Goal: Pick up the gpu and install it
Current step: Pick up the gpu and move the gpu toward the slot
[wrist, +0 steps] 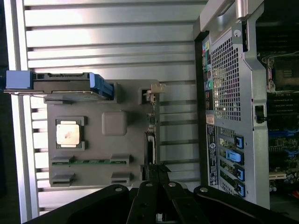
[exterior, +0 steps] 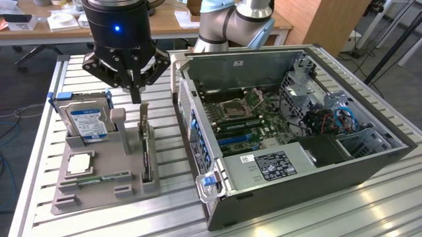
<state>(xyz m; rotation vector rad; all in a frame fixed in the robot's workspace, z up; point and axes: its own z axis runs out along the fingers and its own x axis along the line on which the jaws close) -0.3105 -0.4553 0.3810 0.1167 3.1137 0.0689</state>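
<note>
Hand: the gripper (exterior: 136, 97) is pressed together, with nothing seen between its fingers.
Hand's place: it hangs well above the gpu, away from the end far from the camera in the exterior view. It does not touch the card.
Gpu: the gpu (exterior: 146, 143) stands on its thin edge in a slot of the grey holder (exterior: 125, 165). It is not in the computer.
Gpu from the wrist: the card looks like a thin dark line (wrist: 152, 135), with its shiny metal end away from the fingers.
Hard drive: the hard drive (exterior: 89, 122) with a blue and white label stands up in the holder, on the exterior view's left of the gpu.
Chip: a square silver chip (exterior: 78, 163) lies flat on the holder, in front of the hard drive.
Memory stick: a thin green memory stick (exterior: 99, 178) lies in front of the chip.
Computer: the open computer case (exterior: 369, 163) lies on its side, on the exterior view's right of the holder. Its green board (exterior: 250, 118) shows inside.
Table: the holder and the case both sit on a silver table (exterior: 39, 148) made of long bars.
</note>
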